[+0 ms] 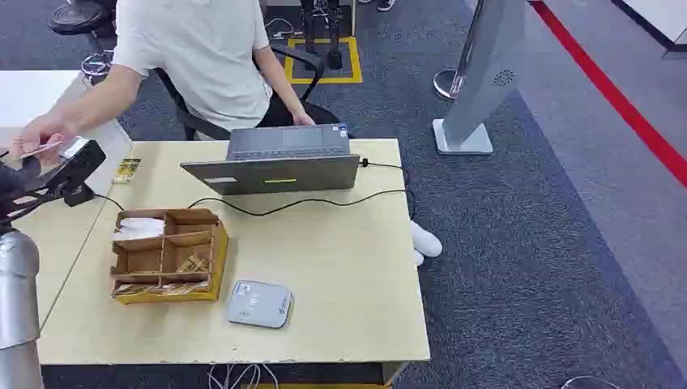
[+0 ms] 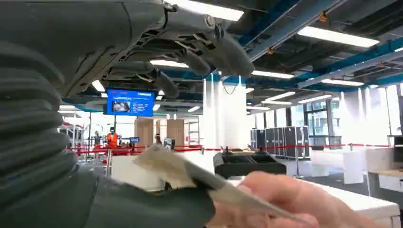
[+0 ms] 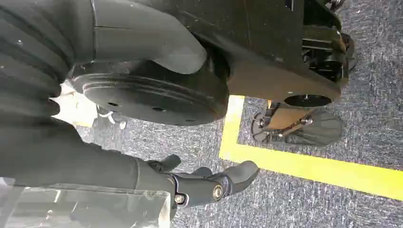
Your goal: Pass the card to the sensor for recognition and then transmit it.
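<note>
While the left hand [image 1: 18, 180] reaches off the surface's [image 1: 340, 267] far-left edge, a person's hand [image 1: 36, 136] grips the card [image 1: 40, 149] beside its fingers; whether those still pinch it is unclear. Right hand [image 3: 199, 185] hangs, fingers curled, empty

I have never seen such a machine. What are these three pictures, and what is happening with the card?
It is a humanoid robot with two silver arms. The head view looks down at a pale wooden table with a grey laptop, a divided cardboard box and a flat grey card reader. The other two pictures come from cameras at the wrists. At the far left, the robot's left hand and a person's hand meet at a thin pale card. Which one grips it, I cannot tell. The right hand hangs over grey carpet, fingers curled, holding nothing.
</note>
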Robot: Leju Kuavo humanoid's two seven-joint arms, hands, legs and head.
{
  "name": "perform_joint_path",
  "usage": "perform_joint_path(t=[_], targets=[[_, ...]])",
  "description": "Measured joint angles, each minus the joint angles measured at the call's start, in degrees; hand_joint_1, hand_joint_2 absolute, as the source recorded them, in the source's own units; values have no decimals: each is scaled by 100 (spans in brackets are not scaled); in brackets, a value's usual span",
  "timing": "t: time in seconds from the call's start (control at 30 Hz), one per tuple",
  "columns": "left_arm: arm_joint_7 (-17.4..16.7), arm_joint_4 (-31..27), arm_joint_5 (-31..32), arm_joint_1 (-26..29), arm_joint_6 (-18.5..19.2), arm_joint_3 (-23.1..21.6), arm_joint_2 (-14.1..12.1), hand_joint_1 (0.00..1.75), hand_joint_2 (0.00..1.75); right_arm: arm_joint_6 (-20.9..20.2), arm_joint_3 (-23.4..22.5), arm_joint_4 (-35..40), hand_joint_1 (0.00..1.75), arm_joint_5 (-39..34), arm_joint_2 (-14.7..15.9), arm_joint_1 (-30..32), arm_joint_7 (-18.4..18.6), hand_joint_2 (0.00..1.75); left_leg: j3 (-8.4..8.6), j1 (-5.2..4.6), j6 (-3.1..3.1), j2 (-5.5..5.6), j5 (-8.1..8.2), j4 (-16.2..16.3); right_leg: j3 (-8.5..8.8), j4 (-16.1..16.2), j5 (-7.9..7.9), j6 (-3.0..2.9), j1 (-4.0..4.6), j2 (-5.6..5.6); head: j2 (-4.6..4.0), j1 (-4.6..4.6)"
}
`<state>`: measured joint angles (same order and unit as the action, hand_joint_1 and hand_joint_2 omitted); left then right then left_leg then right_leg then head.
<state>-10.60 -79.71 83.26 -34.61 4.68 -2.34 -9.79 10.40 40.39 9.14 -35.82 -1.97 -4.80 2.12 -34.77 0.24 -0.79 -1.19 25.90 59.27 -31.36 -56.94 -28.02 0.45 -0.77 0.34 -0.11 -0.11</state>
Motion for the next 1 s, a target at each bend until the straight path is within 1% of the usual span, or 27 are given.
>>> perform_joint_path(t=[0.37, 1.0], targets=[[52, -2, -142, 154, -33, 0, 46, 175, 175, 9, 26, 0, 0, -20, 2, -2, 0, 175, -4, 0, 0, 0, 0, 0, -4, 0, 0, 0, 0, 0, 0, 0], [52, -4, -179, 155, -57, 0, 59, 175, 175, 13, 59, 0, 0, -20, 4, -6, 0, 175, -3, 0, 0, 1, 0, 0, -3, 0, 0, 0, 0, -1, 0, 0]])
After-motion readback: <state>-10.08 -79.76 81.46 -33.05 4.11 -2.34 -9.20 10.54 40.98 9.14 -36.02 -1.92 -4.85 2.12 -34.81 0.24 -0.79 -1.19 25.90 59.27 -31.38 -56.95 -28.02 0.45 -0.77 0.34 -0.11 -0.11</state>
